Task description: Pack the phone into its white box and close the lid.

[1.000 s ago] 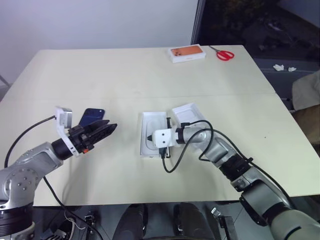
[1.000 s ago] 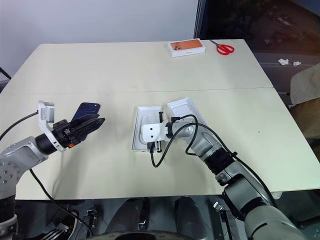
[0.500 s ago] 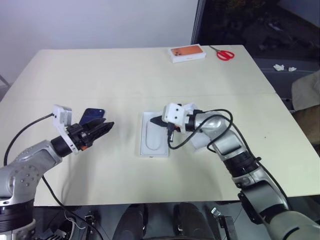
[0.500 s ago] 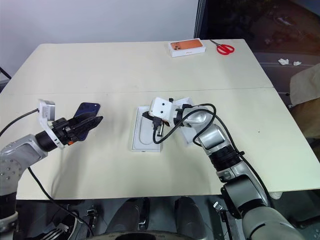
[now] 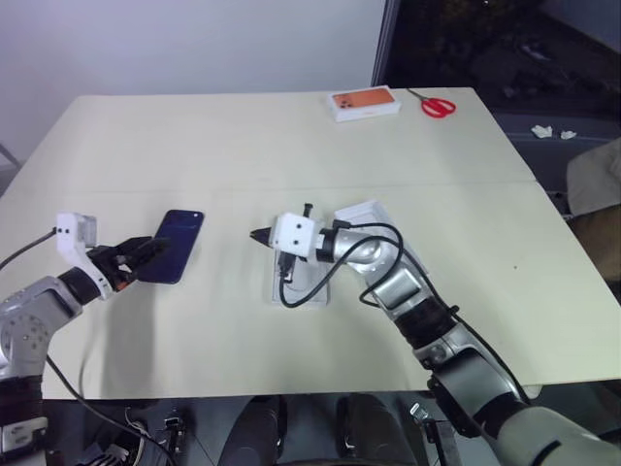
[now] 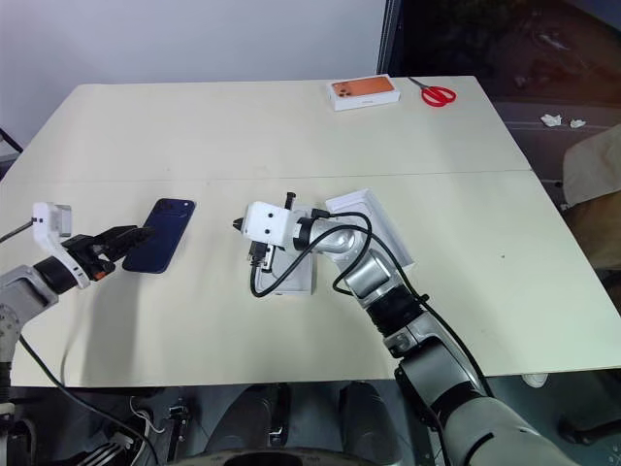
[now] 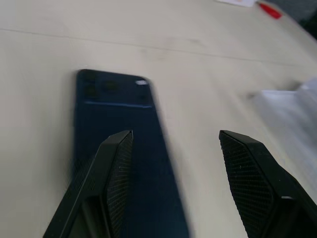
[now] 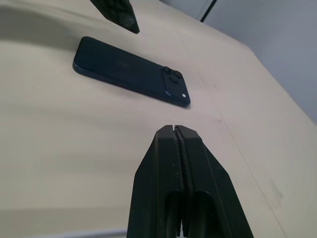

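— Where's your phone?
— Flat on the table, back up, left of the white box.
— Your claws?
— Left gripper gapes empty by the phone's near end; right gripper, pressed shut, holds nothing.

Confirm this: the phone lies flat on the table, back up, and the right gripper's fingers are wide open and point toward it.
Not quite. The right gripper is shut, fingers pressed together, as the right wrist view shows. The rest holds: the phone lies flat, back up, on the table.
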`<action>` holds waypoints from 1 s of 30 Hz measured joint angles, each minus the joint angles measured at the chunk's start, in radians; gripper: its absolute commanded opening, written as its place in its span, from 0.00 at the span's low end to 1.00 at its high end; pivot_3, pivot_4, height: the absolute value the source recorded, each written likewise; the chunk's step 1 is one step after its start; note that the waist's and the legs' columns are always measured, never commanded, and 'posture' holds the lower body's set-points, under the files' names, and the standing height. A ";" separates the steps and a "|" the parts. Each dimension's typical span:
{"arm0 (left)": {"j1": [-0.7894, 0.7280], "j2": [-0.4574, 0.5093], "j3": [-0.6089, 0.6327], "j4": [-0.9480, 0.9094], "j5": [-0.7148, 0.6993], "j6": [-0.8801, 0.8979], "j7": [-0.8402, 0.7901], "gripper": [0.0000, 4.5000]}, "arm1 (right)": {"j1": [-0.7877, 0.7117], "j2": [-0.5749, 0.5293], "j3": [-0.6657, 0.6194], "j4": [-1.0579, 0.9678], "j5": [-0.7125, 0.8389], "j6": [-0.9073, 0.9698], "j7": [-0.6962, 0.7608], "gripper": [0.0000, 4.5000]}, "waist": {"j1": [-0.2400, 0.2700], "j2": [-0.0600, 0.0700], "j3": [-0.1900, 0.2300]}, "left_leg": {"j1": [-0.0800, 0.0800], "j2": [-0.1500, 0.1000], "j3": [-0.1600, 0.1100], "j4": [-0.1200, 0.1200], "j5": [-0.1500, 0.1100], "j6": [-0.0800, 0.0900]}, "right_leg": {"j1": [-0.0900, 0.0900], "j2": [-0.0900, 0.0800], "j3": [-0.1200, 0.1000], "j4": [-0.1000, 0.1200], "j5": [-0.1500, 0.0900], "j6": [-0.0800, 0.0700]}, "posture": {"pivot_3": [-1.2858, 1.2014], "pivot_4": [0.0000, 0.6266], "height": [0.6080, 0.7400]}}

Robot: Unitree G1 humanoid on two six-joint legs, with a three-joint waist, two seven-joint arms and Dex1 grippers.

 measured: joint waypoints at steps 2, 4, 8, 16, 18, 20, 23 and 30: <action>-0.032 0.000 0.019 0.105 0.029 -0.024 0.016 0.66 | -0.002 0.014 0.007 0.016 -0.012 0.001 -0.014 0.01 | -0.002 0.000 0.000 | 0.000 0.000 0.000 0.000 0.000 0.000 | -0.001 0.000 0.000 0.000 0.000 0.000 | 0.52 0.24 1.00; -0.072 0.000 0.018 0.184 0.054 -0.030 0.024 0.66 | -0.006 0.029 0.008 0.037 -0.019 0.004 -0.022 0.01 | -0.001 -0.001 0.000 | 0.000 0.000 0.000 0.000 0.000 0.000 | -0.001 0.000 0.000 0.000 0.000 0.000 | 0.52 0.24 1.00; -0.129 0.000 0.002 0.302 0.117 -0.062 0.021 0.66 | -0.023 0.062 0.024 0.082 -0.049 0.004 -0.051 0.01 | -0.001 -0.001 -0.001 | 0.000 0.000 0.000 0.000 0.000 0.000 | -0.001 0.000 0.000 0.000 0.000 0.000 | 0.52 0.24 1.00; -0.292 0.001 -0.066 0.450 0.144 0.014 -0.096 0.66 | -0.134 0.191 0.048 0.268 -0.077 0.024 -0.084 0.01 | -0.004 -0.002 -0.001 | 0.000 0.000 0.000 0.000 0.001 -0.001 | -0.001 0.001 -0.001 0.001 0.000 0.000 | 0.52 0.24 1.00; -0.304 0.006 -0.077 0.455 0.139 0.071 -0.152 0.66 | -0.154 0.208 0.061 0.324 -0.090 0.021 -0.085 0.01 | -0.005 -0.002 -0.001 | 0.000 -0.001 0.000 0.000 0.001 -0.001 | -0.001 0.000 -0.001 0.002 0.000 0.000 | 0.52 0.24 1.00; -0.313 0.024 -0.091 0.460 0.132 0.149 -0.213 0.66 | -0.172 0.217 0.076 0.393 -0.111 0.012 -0.090 0.01 | -0.006 -0.002 -0.001 | 0.000 -0.001 0.000 0.000 0.001 -0.001 | -0.001 0.001 -0.001 0.002 0.000 0.000 | 0.52 0.24 1.00; -0.303 0.046 -0.114 0.453 0.132 0.212 -0.300 0.66 | -0.198 0.229 0.096 0.481 -0.147 0.000 -0.109 0.01 | -0.008 -0.002 -0.001 | 0.000 -0.001 0.000 0.000 0.002 -0.003 | -0.001 0.001 -0.001 0.002 0.000 0.000 | 0.52 0.24 1.00; -0.290 0.045 -0.129 0.439 0.133 0.284 -0.403 0.66 | -0.239 0.258 0.124 0.577 -0.212 -0.059 -0.144 0.01 | -0.013 -0.002 -0.001 | 0.000 -0.001 -0.001 0.000 0.002 -0.003 | -0.002 0.000 -0.001 0.002 0.000 0.000 | 0.52 0.24 1.00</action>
